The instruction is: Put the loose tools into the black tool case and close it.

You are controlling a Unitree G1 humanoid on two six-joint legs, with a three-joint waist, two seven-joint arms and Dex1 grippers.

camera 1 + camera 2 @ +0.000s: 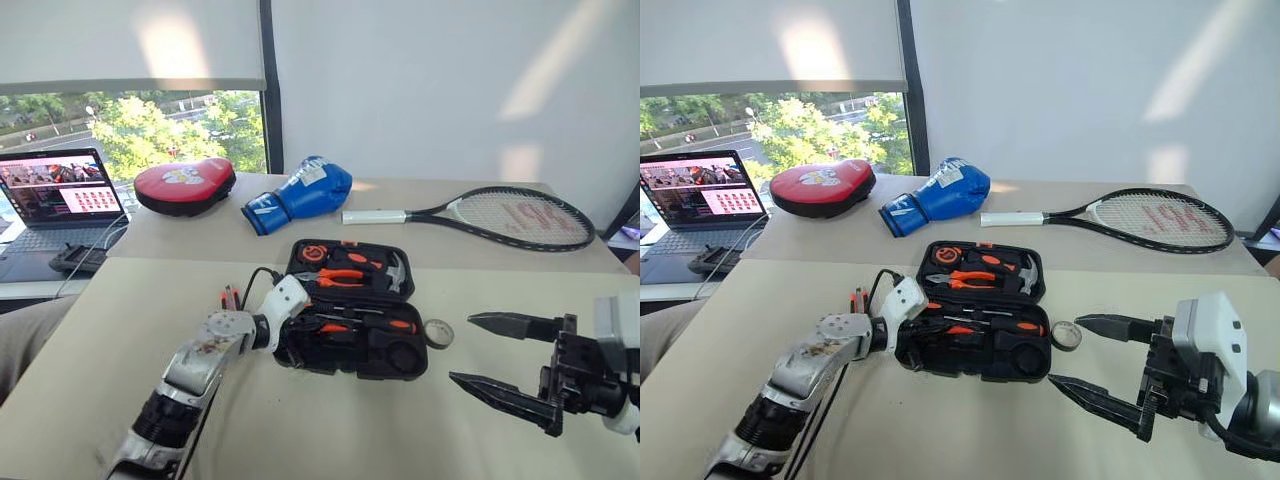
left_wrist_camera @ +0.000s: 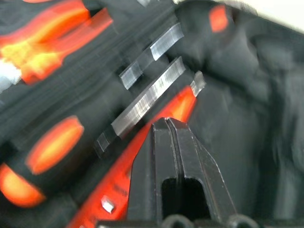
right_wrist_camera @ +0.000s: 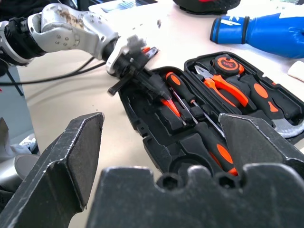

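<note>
The black tool case (image 1: 400, 368) lies open in the middle of the table. Its far half holds orange-handled pliers (image 1: 340, 277) and a hammer. In its near half lie two orange-and-black screwdrivers (image 3: 218, 147) and a slim orange screwdriver (image 2: 142, 156). My left gripper (image 3: 159, 89) is shut on nothing and points into the near half's left end, its tip just over the slim screwdriver. A small tape roll (image 1: 437, 333) sits on the table right of the case. My right gripper (image 1: 461, 348) hangs open beside the roll, apart from it. A small orange-and-black item (image 1: 855, 298) lies behind my left wrist, partly hidden.
At the back lie a red punch pad (image 1: 185, 185), a blue boxing glove (image 1: 300, 192) and a tennis racket (image 1: 500, 215). An open laptop (image 1: 60, 190) stands at the far left. A black cable (image 3: 71, 71) trails from my left arm across the table.
</note>
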